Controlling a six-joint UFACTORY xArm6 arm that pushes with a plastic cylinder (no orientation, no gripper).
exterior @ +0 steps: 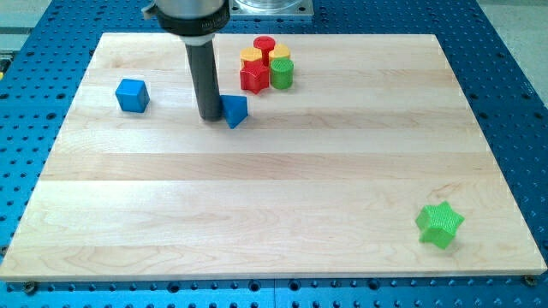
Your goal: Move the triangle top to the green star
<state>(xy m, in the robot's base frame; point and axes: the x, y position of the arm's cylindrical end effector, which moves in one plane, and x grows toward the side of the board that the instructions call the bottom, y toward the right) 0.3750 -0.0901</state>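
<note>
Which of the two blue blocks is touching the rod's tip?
The blue triangle, right beside my tip; the blue cube sits apart at the view's left.

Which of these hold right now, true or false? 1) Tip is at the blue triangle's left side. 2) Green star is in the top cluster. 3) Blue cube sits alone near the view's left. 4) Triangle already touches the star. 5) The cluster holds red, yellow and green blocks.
1) True: my tip sits right against the left side of the blue triangle.
2) False: the green star lies alone at the view's bottom right.
3) True: the blue cube stands apart, upper left.
4) False: most of the board lies between them.
5) True: the cluster has red, yellow and green pieces.
</note>
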